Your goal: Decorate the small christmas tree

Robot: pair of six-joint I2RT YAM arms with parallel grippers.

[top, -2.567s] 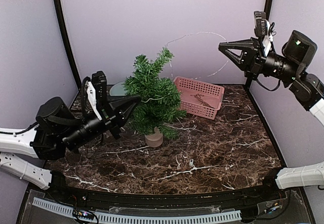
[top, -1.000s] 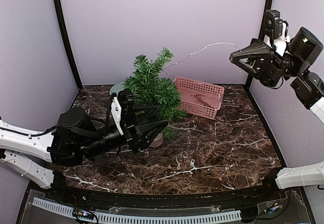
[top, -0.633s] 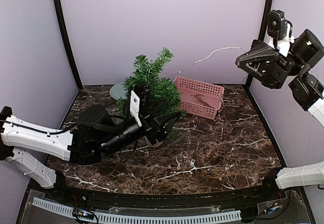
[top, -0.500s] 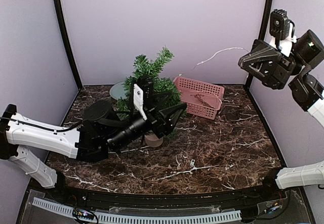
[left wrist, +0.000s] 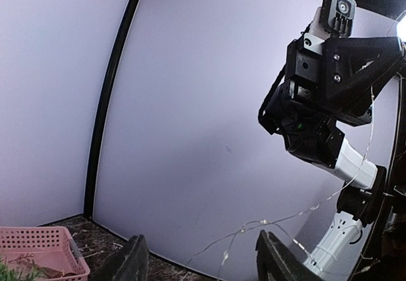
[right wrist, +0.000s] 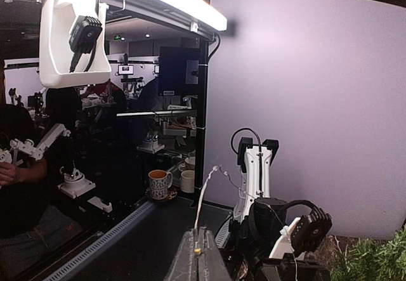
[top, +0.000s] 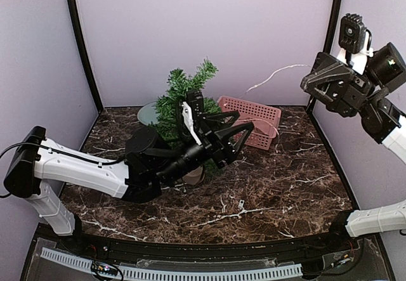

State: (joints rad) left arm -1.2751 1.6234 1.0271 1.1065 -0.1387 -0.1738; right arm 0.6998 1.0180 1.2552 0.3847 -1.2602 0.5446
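- Centre-left on the tabletop (top: 285, 179), the tree (top: 184, 91) stands upright and looks barely dressed.
- Upper right, the right hand (top: 306, 81) pinches the light string (top: 273, 74) aloft.
- Left hand (top: 246, 120), spread and empty, sits mid-frame; draping remains.

The counter (top: 273, 186) is overlooked from above; the right arm (left wrist: 323, 103) is seen beyond the left gripper (left wrist: 203, 246), and conversely.
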